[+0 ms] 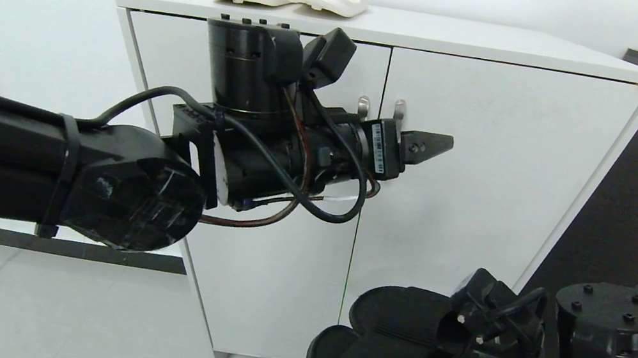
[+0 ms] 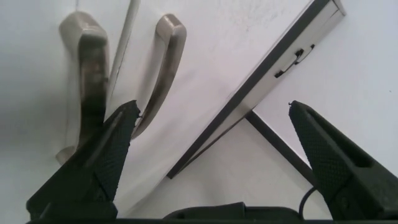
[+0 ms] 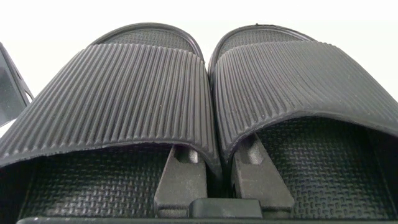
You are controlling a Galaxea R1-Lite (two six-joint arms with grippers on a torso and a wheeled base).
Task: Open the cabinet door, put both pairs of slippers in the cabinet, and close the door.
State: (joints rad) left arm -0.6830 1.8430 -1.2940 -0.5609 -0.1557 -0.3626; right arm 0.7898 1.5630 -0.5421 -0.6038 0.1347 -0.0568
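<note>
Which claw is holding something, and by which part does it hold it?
The right claw pinches the black slippers by their touching inner sides. The left claw is open and empty.

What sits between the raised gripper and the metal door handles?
Nothing: the left wrist view shows the open left gripper facing the handles, no object between.

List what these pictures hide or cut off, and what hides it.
Cabinet: inside, head view, doors shut.
Handles: lower ends, head view, behind left gripper.
Black slippers: heels, head view, behind right arm, cut by bottom edge.
Right gripper: finger ends, right wrist view, under slipper straps.
</note>
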